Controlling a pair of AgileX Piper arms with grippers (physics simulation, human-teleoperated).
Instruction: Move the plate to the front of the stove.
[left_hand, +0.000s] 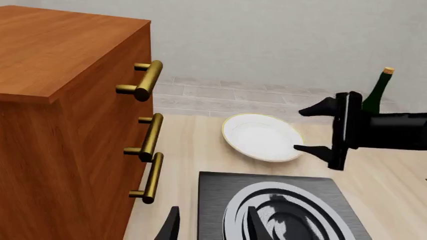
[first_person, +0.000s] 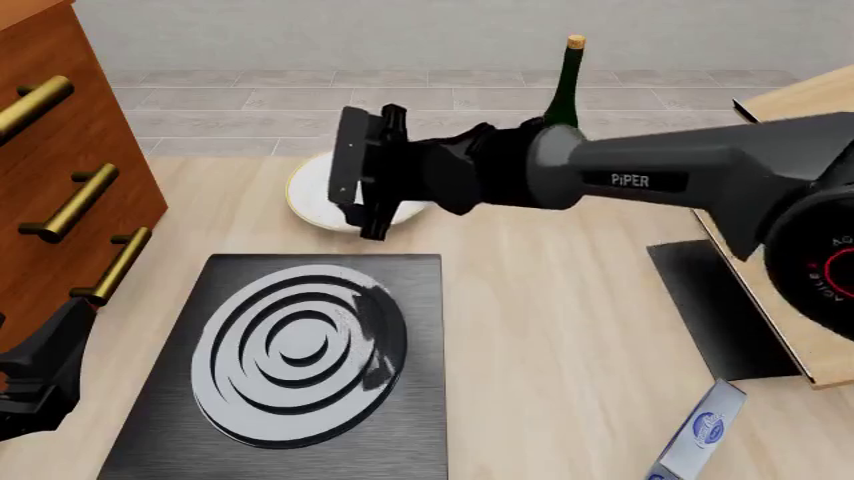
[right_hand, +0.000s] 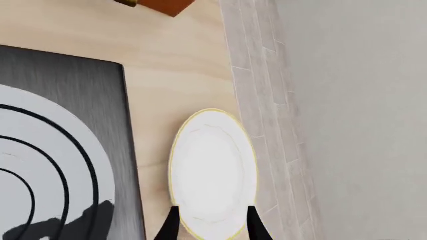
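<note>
The plate (first_person: 320, 195) lies on the worktop just behind the stove (first_person: 300, 350). The right gripper (first_person: 358, 175), fingers apart, hovers above its edge; closing shallow could let the thin rim slip or tip the plate.

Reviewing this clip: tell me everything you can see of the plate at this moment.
The plate is round, shallow and white with a thin gold-yellow rim, smooth like glazed ceramic, and empty. It lies flat on the light wooden table, just beyond the far edge of the stove, apart from it. The right pincer is open, its fingers in the air above the plate's near-right rim; they are not touching it. In the front view the pincer hides part of the plate.
</note>
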